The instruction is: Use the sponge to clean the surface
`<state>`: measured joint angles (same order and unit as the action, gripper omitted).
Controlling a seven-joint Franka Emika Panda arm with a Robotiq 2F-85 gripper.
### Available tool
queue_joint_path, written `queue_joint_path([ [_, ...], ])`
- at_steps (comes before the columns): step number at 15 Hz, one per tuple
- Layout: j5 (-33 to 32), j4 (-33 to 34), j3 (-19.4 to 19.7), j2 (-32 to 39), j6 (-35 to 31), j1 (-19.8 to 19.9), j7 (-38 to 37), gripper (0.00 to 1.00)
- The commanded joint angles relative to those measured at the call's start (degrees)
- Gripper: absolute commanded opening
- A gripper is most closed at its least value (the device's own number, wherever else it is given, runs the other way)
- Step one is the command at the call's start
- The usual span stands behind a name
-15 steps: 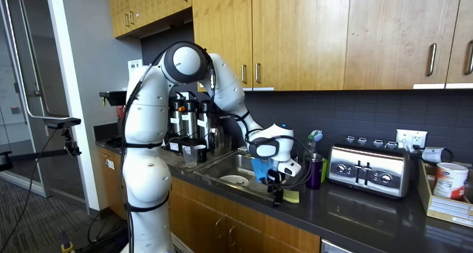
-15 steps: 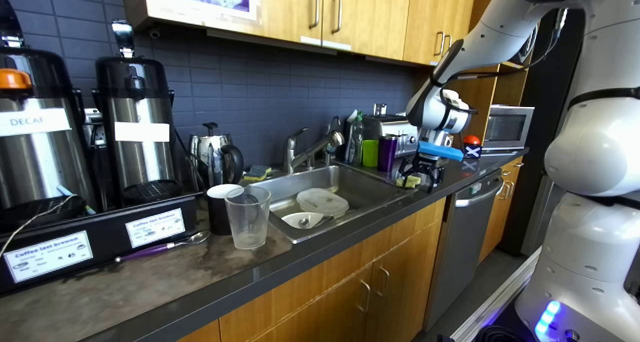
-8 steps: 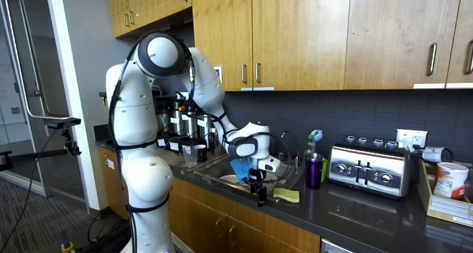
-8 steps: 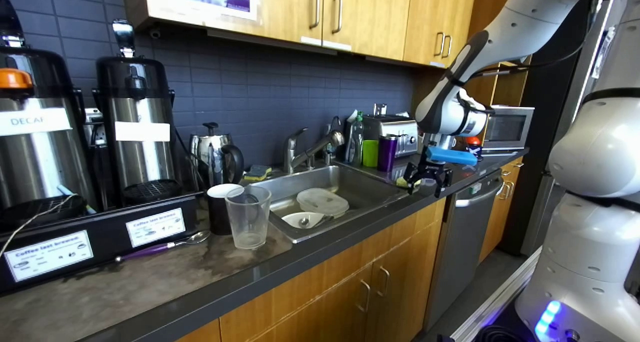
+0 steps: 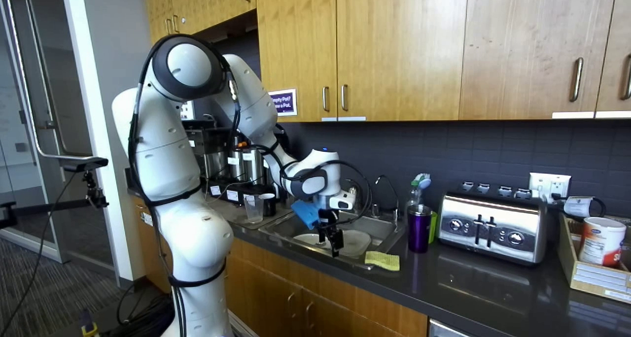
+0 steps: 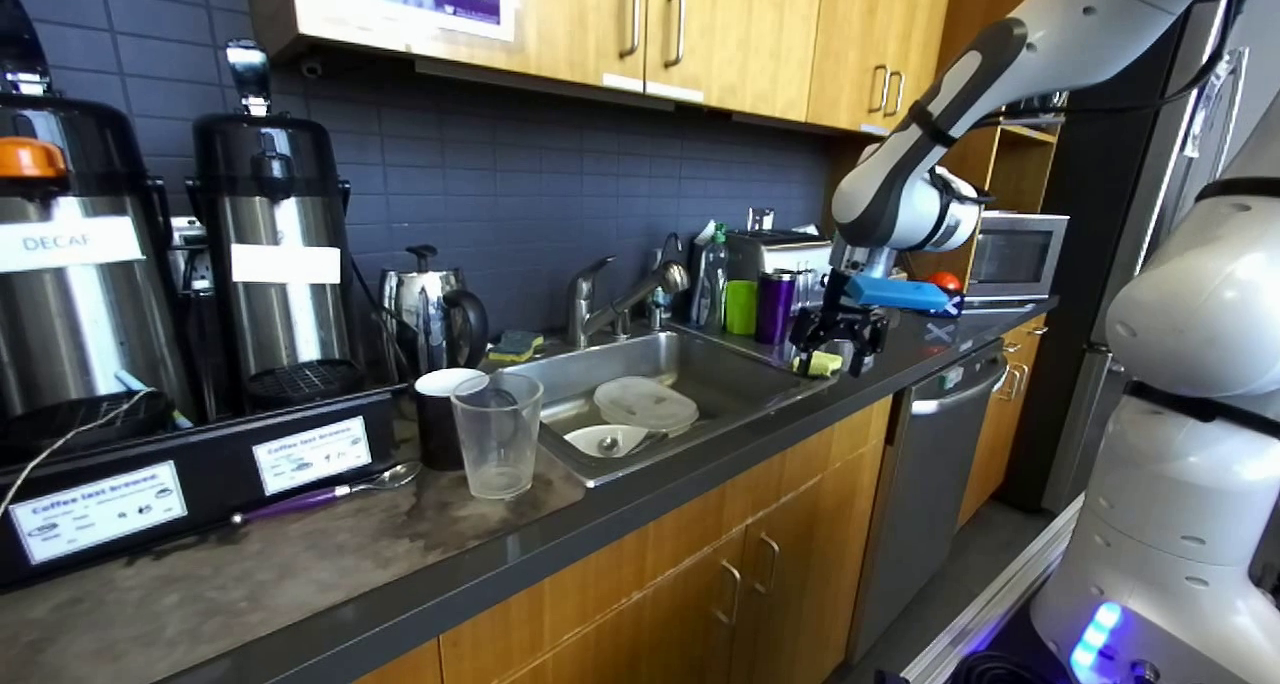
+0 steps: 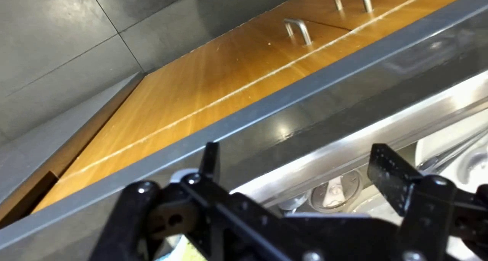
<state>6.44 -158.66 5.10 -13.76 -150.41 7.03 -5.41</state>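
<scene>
1. One sponge [image 5: 382,260], yellow-green. Lies flat on the dark desk [image 5: 443,283], just beside the sink [image 6: 730,394]; touching its rim or just clear of it, impossible to tell.
2. One pincer [image 7: 299,163], with jaws wide apart. Hangs over the front rim of the sink, near the sponge yet apart from it. Covers part of the sponge [image 6: 826,365] in an exterior view.
3. One white arm [image 6: 1190,294], cut off by the frame in both exterior views. One blue block [image 6: 895,293] at the wrist.
4. In the sink, one translucent tub [image 6: 645,406], one white bowl [image 6: 592,441]. Partly hidden behind the pincer [image 5: 329,246] in an exterior view. One utensil [image 7: 455,150] at the bowl, cut off by the edge of the wrist view.
5. One dark-topped pad [image 6: 514,346] with a yellow layer beneath, near the faucet [image 6: 583,309].
6. Two coffee dispensers [image 6: 270,264] in an exterior view, one cut off at the left edge. Row of dispensers [image 5: 235,165] partly masked by the arm in an exterior view, hard to count.
7. One clear cup [image 6: 497,439], one dark mug [image 6: 438,434], overlapping in both exterior views; touching or apart, impossible to tell. One purple-handled spoon [image 6: 310,501].
8. One purple tumbler [image 5: 419,231], one green cup [image 5: 433,226] mostly hidden behind it in an exterior view. One bottle [image 6: 713,279]. One toaster [image 5: 488,228].
9. One canister [image 5: 600,243] in one tray [image 5: 599,279] cut off at the right edge.
10. Two metal handles [image 7: 304,33] in the wrist view. One yellow and pale-blue scrap [image 7: 187,251] there, mostly covered by the pincer, too little to name.
</scene>
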Motion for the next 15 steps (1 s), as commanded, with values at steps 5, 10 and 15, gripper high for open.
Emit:
queue_joint_path([
  [5,-11.5,-0.8,-3.4,-8.6,20.1,0.3,0.1,1.0],
  [10,-14.6,-0.6,-2.2,-12.5,26.9,-1.3,5.6,1.0],
  [15,-13.8,0.0,-2.2,-12.5,28.4,-1.8,8.0,1.0],
])
